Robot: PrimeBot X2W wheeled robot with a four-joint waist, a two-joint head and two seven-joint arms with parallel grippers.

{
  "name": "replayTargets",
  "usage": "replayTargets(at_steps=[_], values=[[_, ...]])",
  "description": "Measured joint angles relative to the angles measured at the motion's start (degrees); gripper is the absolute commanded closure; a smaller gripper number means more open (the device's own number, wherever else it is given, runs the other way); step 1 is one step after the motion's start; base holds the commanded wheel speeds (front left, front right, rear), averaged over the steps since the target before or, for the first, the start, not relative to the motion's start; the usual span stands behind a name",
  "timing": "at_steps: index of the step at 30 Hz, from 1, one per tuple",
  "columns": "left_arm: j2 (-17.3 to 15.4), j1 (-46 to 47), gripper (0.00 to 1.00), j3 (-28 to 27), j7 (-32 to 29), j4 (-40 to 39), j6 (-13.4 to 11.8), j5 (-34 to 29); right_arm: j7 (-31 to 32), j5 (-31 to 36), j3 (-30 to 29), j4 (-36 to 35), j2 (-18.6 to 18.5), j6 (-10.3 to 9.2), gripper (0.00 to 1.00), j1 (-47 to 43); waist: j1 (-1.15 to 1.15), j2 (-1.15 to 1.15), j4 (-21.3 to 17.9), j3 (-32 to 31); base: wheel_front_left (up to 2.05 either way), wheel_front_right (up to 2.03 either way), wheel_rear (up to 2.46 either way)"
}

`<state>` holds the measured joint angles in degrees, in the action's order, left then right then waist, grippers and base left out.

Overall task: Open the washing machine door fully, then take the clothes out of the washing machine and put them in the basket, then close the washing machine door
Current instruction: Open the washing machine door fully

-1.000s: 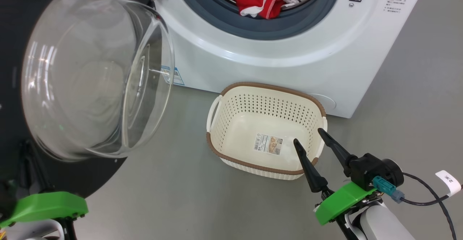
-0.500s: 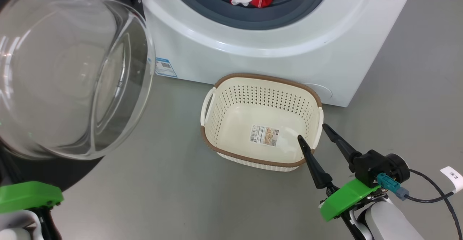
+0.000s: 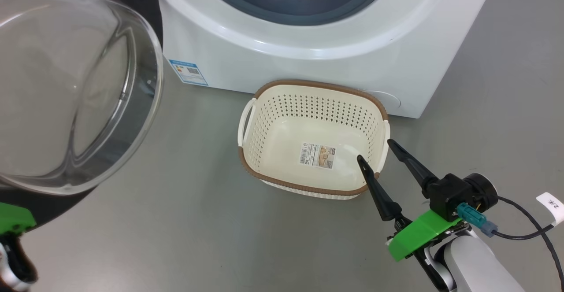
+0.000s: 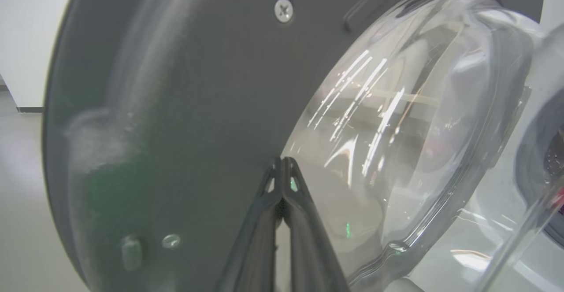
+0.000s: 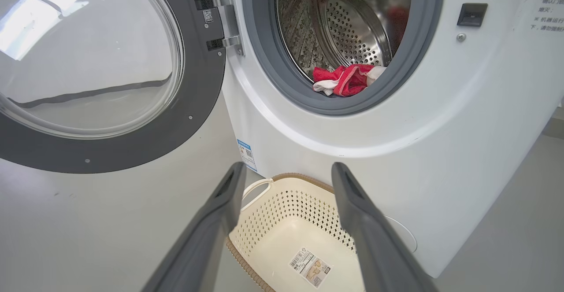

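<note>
Door (image 3: 75,85) had swung wider off the washing machine (image 3: 308,41); left claw (image 4: 282,168), pinched shut, sat at its inner face. Right claw (image 3: 374,150) hung wide by the empty basket (image 3: 308,84); clothes (image 5: 343,79) lay in the drum (image 5: 352,23), next for removal

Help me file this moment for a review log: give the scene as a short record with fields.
door: the washing machine door swung wide open
clothes: the clothes, red, inside the drum
basket: the basket holds no clothes, on the floor before the washing machine
left gripper: shut, tips at the door's dark inner face
right gripper: open, empty, by the basket's right side
</note>
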<state>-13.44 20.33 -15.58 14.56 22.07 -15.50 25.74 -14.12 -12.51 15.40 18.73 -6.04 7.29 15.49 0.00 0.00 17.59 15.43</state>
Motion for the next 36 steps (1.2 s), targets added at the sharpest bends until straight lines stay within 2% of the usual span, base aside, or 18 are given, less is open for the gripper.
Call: replayTargets(at_steps=[21,22,23,25,31,36], values=[[-0.5,4.7,1.00,-8.5,0.2,8.1,6.0,-4.7,0.5,-0.1,0.5,-0.6,-1.2,0.00,0.00,0.1,0.00,0.00,-1.3,1.6,0.00,0.00,0.00],[-0.5,4.7,0.97,-8.8,0.2,8.2,6.3,-4.9,0.5,-0.1,0.6,-0.5,-1.2,0.00,0.00,0.1,0.00,0.00,-1.4,1.5,0.00,0.00,0.00],[-0.5,4.7,0.69,-9.1,0.2,8.3,6.8,-5.2,0.5,-0.1,0.6,-0.4,-1.1,0.00,0.00,0.1,0.00,0.00,-1.4,1.5,0.00,0.00,0.00],[-0.5,4.7,0.00,-10.6,0.2,8.1,7.7,-7.2,0.5,-0.8,0.8,0.3,-0.8,0.00,0.00,0.2,0.00,0.00,-1.8,0.7,0.00,0.00,0.00],[-0.4,4.5,0.00,-10.7,0.2,4.6,9.6,-9.9,0.2,-1.7,0.5,1.4,-0.2,0.00,0.00,0.2,0.00,0.00,-2.5,-0.9,0.00,0.00,0.00],[0.4,3.4,0.00,-9.2,0.2,-4.1,11.8,-11.7,-0.1,-5.2,1.3,1.9,0.7,0.00,0.00,0.1,0.00,0.00,-3.5,-2.9,0.00,0.00,0.00]])
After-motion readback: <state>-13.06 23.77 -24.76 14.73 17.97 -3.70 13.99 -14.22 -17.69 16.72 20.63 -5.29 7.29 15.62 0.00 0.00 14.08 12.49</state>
